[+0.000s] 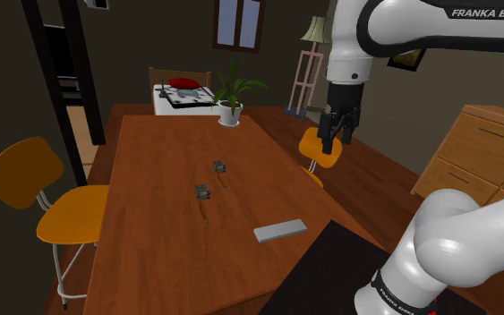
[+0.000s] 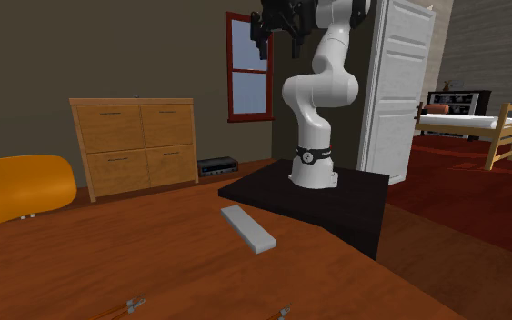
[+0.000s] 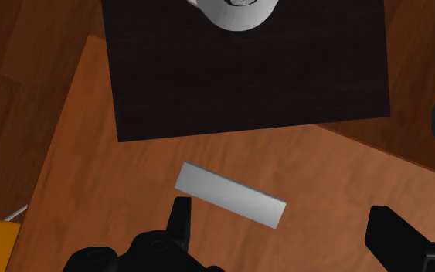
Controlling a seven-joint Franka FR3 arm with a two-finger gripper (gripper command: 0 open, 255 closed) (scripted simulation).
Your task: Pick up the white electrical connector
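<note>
The gripper (image 1: 334, 136) is hanging high with its fingers spread wide, holding nothing. The white connector (image 1: 279, 232) is lying flat on the table (image 1: 151, 233) far below, its long side slanting beside the black stand (image 1: 330, 264).

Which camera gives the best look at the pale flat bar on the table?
The wrist view: it looks straight down on the whole pale flat bar, lying on the wooden table near the black stand. The shoulder view shows it small, near the table's edge; the second exterior view shows it low and foreshortened.
</note>
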